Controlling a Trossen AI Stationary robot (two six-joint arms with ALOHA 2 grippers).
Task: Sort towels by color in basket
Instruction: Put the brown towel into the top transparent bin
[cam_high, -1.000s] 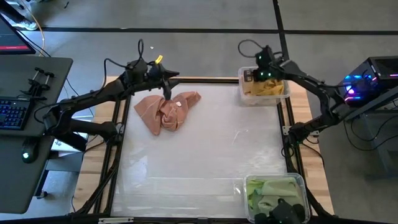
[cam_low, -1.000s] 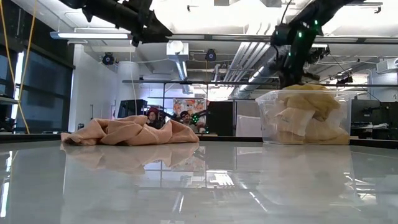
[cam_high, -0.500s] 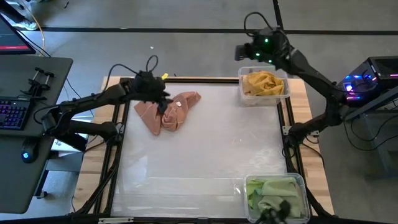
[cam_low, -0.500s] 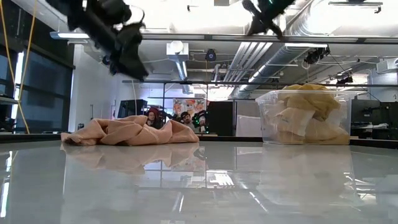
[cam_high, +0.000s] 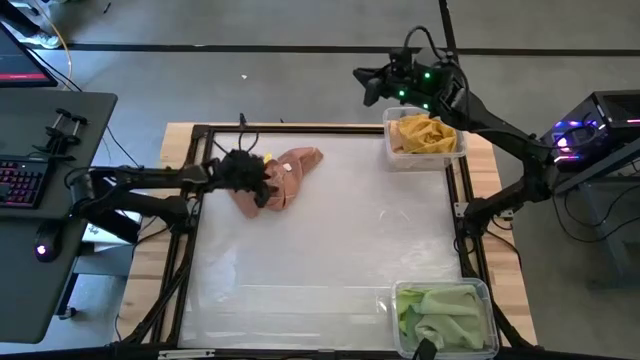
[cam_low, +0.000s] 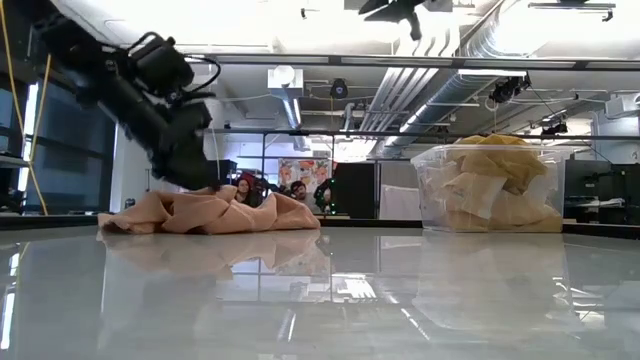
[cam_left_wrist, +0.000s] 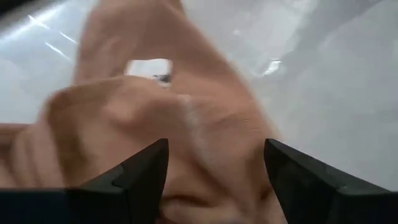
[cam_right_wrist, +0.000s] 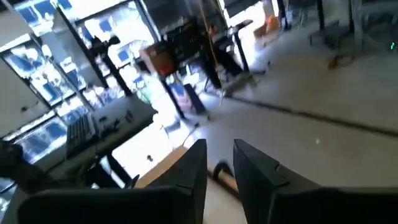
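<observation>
A salmon pink towel (cam_high: 285, 172) lies crumpled on the table at the far left; it also shows in the low view (cam_low: 215, 212). My left gripper (cam_high: 262, 178) is open and low on the towel's left part (cam_low: 195, 175), with its fingers on either side of a hump of cloth (cam_left_wrist: 211, 130). My right gripper (cam_high: 362, 85) is slightly open and empty. It hangs high beyond the table's far edge, left of the clear bin of mustard yellow towels (cam_high: 425, 135). Light green towels fill a second clear bin (cam_high: 445, 312) at the near right. My left gripper comes down on the salmon towel from above, slanting from the table's left. Its open fingers (cam_left_wrist: 146, 171) stand on either side of a raised fold of cloth (cam_left_wrist: 205, 118). The towel lies flat on the table. I cannot tell whether the fingertips press into the cloth.
The yellow bin (cam_low: 490, 190) stands at the far right corner and the green bin at the near right corner. A dark frame (cam_high: 190, 230) edges the glossy white table. A desk with a keyboard (cam_high: 25, 180) stands to the left of the table.
My left gripper has come down from high above the table and moved toward the near edge, onto the salmon towel's left part. My right gripper has risen from over the yellow bin and swung toward the far left, beyond the table's edge.
</observation>
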